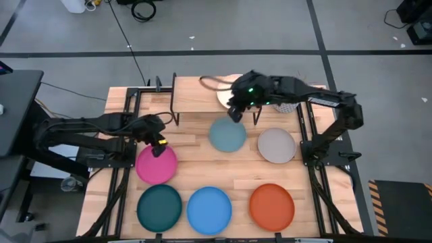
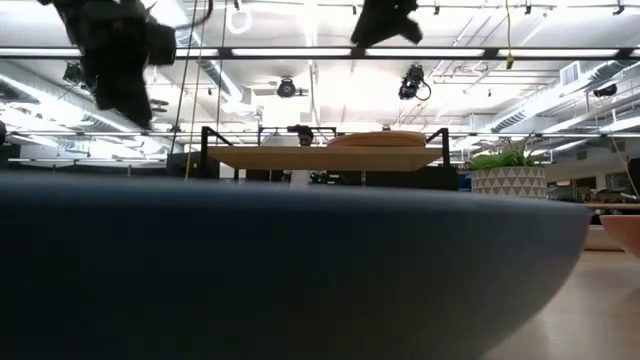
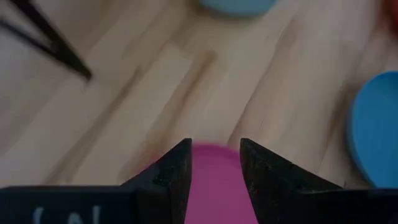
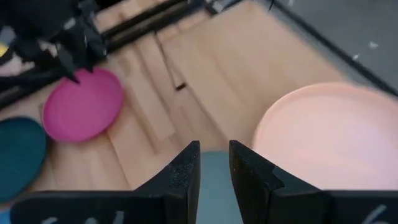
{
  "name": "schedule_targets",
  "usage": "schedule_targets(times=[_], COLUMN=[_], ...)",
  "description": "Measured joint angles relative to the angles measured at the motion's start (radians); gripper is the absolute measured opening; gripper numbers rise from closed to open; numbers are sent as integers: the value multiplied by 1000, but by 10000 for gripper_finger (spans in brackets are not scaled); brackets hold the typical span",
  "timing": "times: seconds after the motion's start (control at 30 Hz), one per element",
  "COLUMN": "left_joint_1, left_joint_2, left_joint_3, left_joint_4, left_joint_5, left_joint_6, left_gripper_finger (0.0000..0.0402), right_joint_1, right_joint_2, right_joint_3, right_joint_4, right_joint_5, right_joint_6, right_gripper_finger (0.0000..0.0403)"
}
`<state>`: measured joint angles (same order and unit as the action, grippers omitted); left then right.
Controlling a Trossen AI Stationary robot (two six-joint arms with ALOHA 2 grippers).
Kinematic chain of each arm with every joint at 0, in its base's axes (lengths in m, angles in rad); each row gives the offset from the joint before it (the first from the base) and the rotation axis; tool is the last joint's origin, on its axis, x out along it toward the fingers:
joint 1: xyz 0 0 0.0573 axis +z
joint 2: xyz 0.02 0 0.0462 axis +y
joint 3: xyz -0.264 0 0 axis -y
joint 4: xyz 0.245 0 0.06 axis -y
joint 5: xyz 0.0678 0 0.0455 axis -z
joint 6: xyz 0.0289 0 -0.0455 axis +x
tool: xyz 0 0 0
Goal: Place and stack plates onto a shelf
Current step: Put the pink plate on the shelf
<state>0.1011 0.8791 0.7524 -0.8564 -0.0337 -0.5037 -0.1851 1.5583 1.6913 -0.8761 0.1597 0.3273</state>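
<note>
The large slatted wooden table (image 1: 202, 165) is seen from above, and the small low shelf (image 1: 202, 101) — a light wooden board on thin black legs — is set at its far edge. A salmon round plate (image 4: 329, 134) is already laid on the shelf's right part, partly hidden from above by the right arm.

Six more round shallow plates are spread flat on the table, apart from one another: a pale blue plate (image 1: 227, 135) and a grey plate (image 1: 277, 145) just in front of the shelf, a magenta plate (image 1: 156, 164) to the left, and a dark teal plate (image 1: 159, 207), a bright blue plate (image 1: 209, 210) and an orange plate (image 1: 272, 206) in the near row.

The right gripper (image 1: 235, 113) is held above the pale blue plate's far rim, fingers slightly parted, nothing gripped. The left gripper (image 1: 158, 144) is poised over the magenta plate's far edge — its fingers (image 3: 177, 168) are parted, with the rim seen between them; no contact is made yet.
</note>
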Motion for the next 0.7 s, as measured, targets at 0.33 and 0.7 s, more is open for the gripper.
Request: schedule_targets(times=[0.33, 0.7], left_joint_1=[95, 99], left_joint_2=[115, 139], left_joint_3=[-7, -6], left_joint_4=[-89, -45], left_joint_5=[227, 134], left_joint_6=[117, 122], left_gripper_finger=[142, 142], right_joint_1=[47, -59], right_joint_2=[204, 238], right_joint_3=[0, -1], right_joint_4=[150, 145], right_joint_5=[-33, -79], right_joint_6=[-16, 62], right_gripper_finger=[91, 91])
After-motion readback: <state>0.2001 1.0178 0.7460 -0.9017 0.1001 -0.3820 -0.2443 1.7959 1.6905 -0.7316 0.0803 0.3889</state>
